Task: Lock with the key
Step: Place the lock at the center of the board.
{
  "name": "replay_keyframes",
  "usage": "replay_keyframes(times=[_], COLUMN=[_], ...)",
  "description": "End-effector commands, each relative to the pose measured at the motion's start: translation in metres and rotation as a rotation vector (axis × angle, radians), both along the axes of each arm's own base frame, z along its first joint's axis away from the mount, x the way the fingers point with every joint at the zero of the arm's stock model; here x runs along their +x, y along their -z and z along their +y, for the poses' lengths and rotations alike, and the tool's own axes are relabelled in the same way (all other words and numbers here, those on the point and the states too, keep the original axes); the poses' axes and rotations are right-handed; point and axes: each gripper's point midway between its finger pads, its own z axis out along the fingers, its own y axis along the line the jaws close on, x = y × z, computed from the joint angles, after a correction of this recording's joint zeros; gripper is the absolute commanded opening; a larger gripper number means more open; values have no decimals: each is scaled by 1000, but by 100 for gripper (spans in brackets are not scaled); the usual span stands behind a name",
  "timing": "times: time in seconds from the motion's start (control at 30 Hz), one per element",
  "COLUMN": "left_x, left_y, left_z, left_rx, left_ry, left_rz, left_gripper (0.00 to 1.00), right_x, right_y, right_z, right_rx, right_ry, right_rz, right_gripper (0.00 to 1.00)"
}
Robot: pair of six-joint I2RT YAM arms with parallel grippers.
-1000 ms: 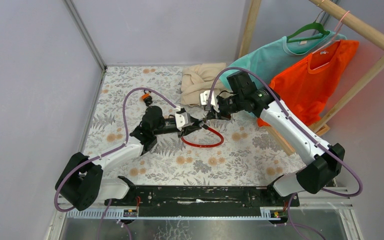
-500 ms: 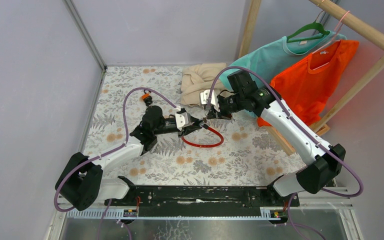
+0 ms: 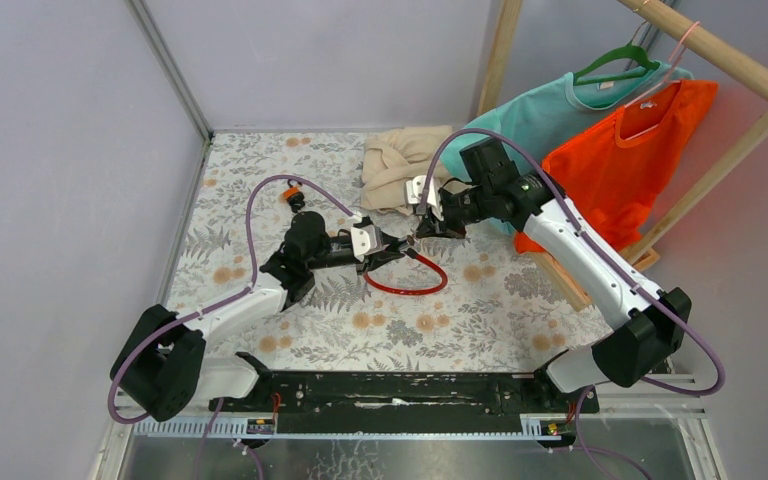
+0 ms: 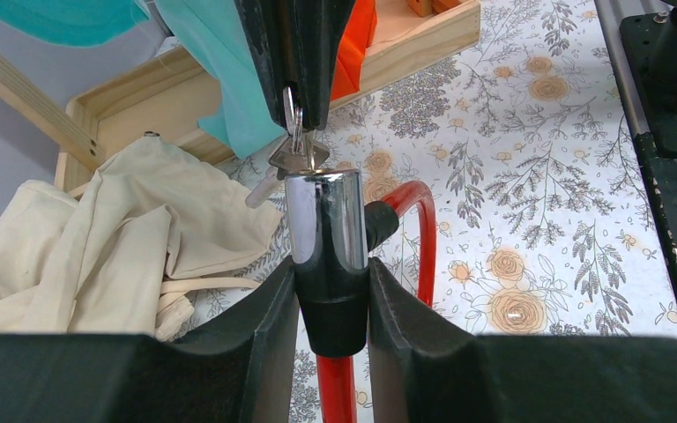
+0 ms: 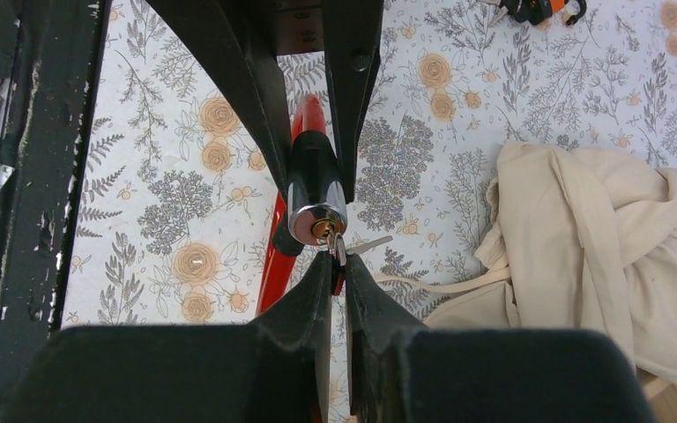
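Near the middle of the bench, slightly toward its far edge, the left gripper (image 4: pixel 331 284) is clamping the lock (image 4: pixel 324 220) steady, seemingly so that the right gripper (image 5: pixel 335 275), which is pinching the key (image 5: pixel 338 248) at the keyhole (image 5: pixel 320 230), can turn it.

Mirror-bright chrome is being shown on the lock barrel (image 4: pixel 324 220), glossy red plastic on its cable (image 4: pixel 423 238). The key (image 4: pixel 295 159) is being seen as bare metal, the cream cloth (image 4: pixel 97 238) as matt.
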Motion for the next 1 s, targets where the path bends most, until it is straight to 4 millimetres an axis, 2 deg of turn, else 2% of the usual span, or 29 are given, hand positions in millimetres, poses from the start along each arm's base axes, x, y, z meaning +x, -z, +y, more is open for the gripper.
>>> replay_keyframes(times=[0.0, 0.37, 0.53, 0.6, 0.8, 0.97], left_x=[-17, -16, -15, -15, -13, -13], left_y=[21, 20, 19, 20, 22, 22], left_z=[1, 2, 1, 1, 0, 1], left_rx=[42, 41, 40, 41, 43, 44], left_ry=[62, 54, 54, 54, 47, 47], left_rz=[58, 56, 57, 58, 65, 62], left_gripper=[0, 0, 0, 0, 0, 0], right_x=[30, 28, 25, 22, 21, 43], right_y=[-29, -26, -29, -29, -31, -41], right_z=[-20, -18, -15, -13, -13, -31], right_rx=[34, 58, 81, 95, 86, -9], right_ry=[99, 114, 144, 151, 169, 266], right_rz=[-146, -91, -34, -18, -26, -122], right_gripper=[0, 0, 12, 13, 0, 0])
